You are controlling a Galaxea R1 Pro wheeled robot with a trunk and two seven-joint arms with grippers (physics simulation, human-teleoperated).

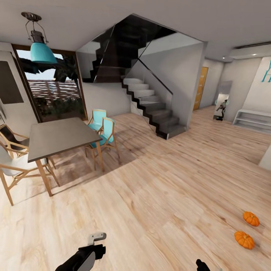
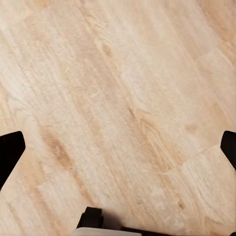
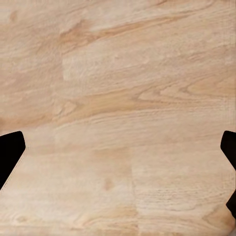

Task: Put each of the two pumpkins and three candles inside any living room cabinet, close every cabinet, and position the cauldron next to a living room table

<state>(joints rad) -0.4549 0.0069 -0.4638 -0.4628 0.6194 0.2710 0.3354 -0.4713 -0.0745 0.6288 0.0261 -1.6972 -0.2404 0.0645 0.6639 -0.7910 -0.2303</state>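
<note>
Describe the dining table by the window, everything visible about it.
The dining table has a flat, rectangular grey top with thin edges and nothing visible lying on it. Slanted light wooden legs carry it on the pale wood floor. It stands at the head view's left, in front of the large dark-framed window, under a teal pendant lamp. Two teal chairs sit along its right side, and wooden-framed chairs at its near left.
</note>
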